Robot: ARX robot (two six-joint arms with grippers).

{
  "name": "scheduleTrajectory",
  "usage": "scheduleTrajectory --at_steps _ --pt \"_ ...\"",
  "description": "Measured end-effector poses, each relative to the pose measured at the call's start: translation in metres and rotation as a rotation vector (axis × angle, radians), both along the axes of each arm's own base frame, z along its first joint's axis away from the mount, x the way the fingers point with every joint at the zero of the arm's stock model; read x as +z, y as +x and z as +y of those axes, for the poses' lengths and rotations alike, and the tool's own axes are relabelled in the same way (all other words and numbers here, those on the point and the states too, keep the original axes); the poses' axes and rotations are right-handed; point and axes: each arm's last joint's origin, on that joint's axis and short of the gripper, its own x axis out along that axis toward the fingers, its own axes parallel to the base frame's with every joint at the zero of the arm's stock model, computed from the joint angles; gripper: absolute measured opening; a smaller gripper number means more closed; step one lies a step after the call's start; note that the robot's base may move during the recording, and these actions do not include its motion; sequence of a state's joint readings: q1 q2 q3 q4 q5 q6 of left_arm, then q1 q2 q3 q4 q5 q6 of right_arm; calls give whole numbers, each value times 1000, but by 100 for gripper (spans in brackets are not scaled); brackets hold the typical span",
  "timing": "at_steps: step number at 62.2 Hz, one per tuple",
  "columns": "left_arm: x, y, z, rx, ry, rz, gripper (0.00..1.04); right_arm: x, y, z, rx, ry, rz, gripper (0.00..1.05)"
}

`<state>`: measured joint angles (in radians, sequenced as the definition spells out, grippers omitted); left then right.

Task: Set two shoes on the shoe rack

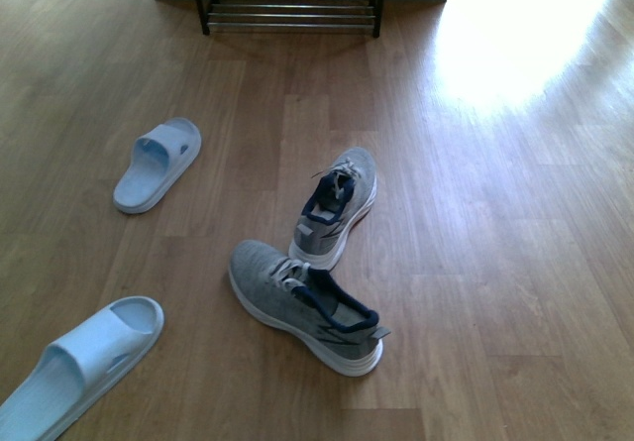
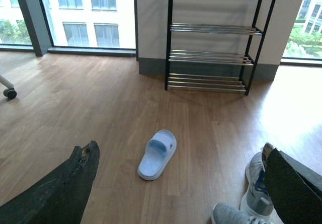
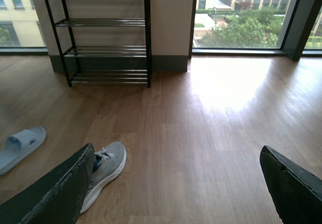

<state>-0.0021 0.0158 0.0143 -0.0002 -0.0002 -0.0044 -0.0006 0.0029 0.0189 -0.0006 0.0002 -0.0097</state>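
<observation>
Clearly both the left pincer (image 2: 178, 150) and the right pincer (image 3: 176, 150) are spread wide, empty, probably ready for a first grasp. The near sneaker (image 1: 302, 307) and far sneaker (image 1: 337, 208) lie close together on the floor (image 1: 495, 263), well apart from the shoe rack (image 1: 290, 13). Bare floor between leaves free room; the pale blue slides (image 1: 157, 164) lie aside at left.

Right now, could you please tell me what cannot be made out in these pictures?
Front view: the near pale blue slide is cut off by the bottom-left edge; the shoe rack loses its upper tiers at the top edge.
Right wrist view: a finger of the right hand hides part of a grey sneaker.
</observation>
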Motion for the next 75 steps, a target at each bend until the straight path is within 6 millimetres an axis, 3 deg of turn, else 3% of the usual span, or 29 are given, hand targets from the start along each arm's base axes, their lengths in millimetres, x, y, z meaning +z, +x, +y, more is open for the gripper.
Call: scheduleTrajectory --at_steps 28,35,41,48,50,53,56,60,67,75 --pt "0 0 0 0 0 0 95 0 0 0 0 2 0 96" --pt "0 3 -4 331 -148 345 95 0 0 0 0 2 -1 96" --pt "5 23 -14 523 -322 430 95 0 0 0 1 2 0 96" --pt "10 58 -23 510 -519 445 95 0 0 0 0 2 0 96" --pt "7 79 -26 495 -571 472 95 0 0 0 1 2 0 96" --pt "-3 107 -32 470 -626 540 95 0 0 0 0 2 0 96" --pt "-28 139 -43 438 -628 657 95 0 0 0 1 2 0 96" --pt "-60 161 -56 398 -619 795 95 0 0 0 0 2 0 96" --pt "-118 186 -78 348 -591 1020 95 0 0 0 1 2 0 96" --pt "-156 194 -90 344 -568 1169 95 0 0 0 1 2 0 96"
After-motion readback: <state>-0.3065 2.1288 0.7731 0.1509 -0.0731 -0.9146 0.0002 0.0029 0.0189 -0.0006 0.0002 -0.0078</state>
